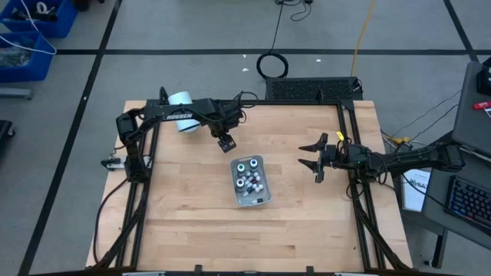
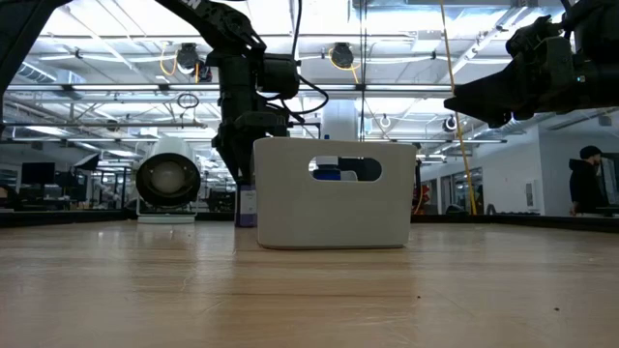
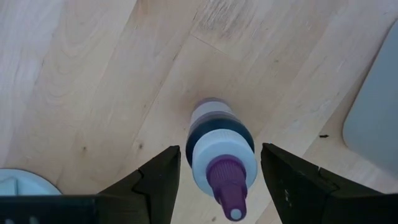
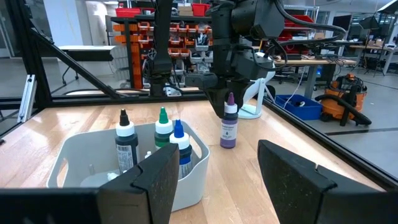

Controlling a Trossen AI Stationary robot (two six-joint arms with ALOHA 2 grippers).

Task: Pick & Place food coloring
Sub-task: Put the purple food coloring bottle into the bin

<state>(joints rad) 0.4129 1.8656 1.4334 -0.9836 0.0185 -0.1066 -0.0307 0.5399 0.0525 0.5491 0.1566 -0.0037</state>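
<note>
A food coloring bottle with a purple top (image 3: 221, 155) stands upright on its base on the wooden table, just beyond the far left corner of the pale plastic tray (image 1: 261, 201). It also shows in the right wrist view (image 4: 228, 129) and the low view (image 2: 247, 207). My left gripper (image 1: 225, 142) is open and points down over it, with one finger (image 3: 158, 180) on each side and a gap to the bottle. Several more bottles stand in the tray, with black (image 4: 125, 142), green (image 4: 163, 127) and blue (image 4: 180, 144) tops. My right gripper (image 1: 308, 156) is open and empty, right of the tray.
A big white lamp-like thing stands on its round base at the table's far left, behind my left arm. A black frame (image 1: 349, 138) runs along the table's edges. Bare wood lies near the front edge (image 1: 245, 238). A person (image 2: 586, 184) stands far off in the room.
</note>
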